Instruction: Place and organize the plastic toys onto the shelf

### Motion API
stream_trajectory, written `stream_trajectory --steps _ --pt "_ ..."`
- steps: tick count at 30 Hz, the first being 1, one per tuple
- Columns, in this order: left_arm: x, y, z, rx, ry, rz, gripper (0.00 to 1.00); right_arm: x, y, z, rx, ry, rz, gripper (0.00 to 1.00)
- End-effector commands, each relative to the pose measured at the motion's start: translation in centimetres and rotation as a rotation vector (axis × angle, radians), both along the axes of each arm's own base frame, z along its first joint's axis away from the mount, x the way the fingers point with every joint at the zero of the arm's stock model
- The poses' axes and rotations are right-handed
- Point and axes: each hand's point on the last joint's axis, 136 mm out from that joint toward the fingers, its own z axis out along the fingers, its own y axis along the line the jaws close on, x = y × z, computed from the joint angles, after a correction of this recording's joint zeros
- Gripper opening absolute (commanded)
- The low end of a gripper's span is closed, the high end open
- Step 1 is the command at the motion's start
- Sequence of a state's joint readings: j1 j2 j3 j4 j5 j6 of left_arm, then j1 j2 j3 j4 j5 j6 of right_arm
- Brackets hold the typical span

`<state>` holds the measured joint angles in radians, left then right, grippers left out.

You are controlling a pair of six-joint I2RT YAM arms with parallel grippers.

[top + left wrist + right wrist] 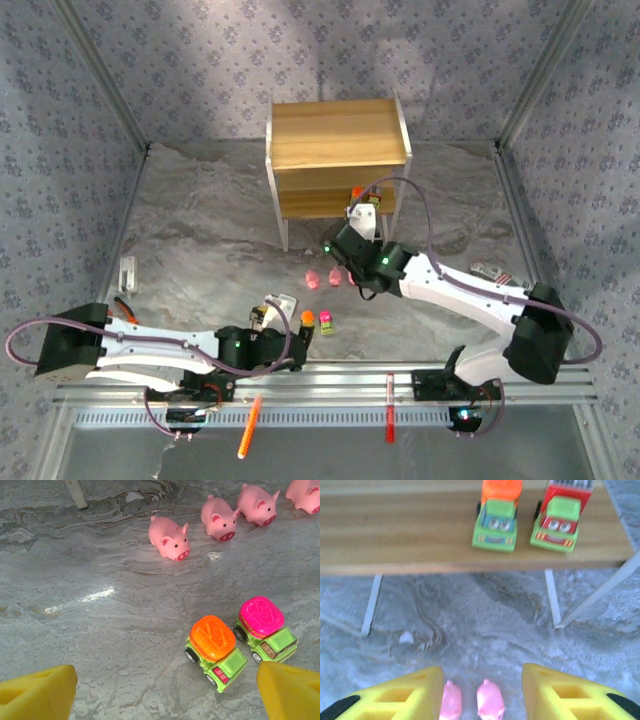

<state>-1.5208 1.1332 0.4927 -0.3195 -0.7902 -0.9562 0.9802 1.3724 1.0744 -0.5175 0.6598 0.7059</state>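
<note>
The shelf (335, 150) stands at the back of the table. On its lower board (420, 535) sit two green toy trucks side by side, one orange-topped (496, 517) and one with a grey top and red front (562, 517). My right gripper (482, 677) hovers open and empty in front of that board, above two pink pigs (490, 700) on the table. Several pink pigs (170, 539) lie in a row on the table. Nearer are an orange-topped truck (215, 652) and a magenta-topped truck (265, 627). My left gripper (165, 695) is open just short of these trucks.
An orange pen (250, 425) and a red pen (390, 420) lie on the front rail. A small white object (127, 272) sits at the left edge of the table, and another small item (495, 272) at the right. Patterned walls enclose the table.
</note>
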Motion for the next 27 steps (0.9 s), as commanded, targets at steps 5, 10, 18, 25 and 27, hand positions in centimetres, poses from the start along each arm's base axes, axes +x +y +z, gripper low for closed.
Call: stream_trajectory --steps 5,10,18,25,27 --pt "0.2 -0.3 1.0 -0.023 -0.008 0.047 0.92 -5.6 0.2 -3.5 0.016 0.133 0.173 0.45" --pt "0.2 -0.2 0.5 -0.011 0.002 0.074 0.92 -8.8 0.2 -5.6 0.003 0.193 0.205 0.44" --pt "0.2 -0.6 -0.1 0.027 0.013 0.089 0.92 -12.2 1.8 -7.9 0.006 0.247 0.250 0.42" --pt "0.2 -0.8 -0.8 0.056 0.019 0.104 0.92 -14.3 3.3 -9.3 -0.007 0.279 0.282 0.41" --pt "0.2 -0.6 -0.8 0.060 0.021 0.117 0.92 -14.7 3.7 -9.5 -0.002 0.287 0.290 0.41"
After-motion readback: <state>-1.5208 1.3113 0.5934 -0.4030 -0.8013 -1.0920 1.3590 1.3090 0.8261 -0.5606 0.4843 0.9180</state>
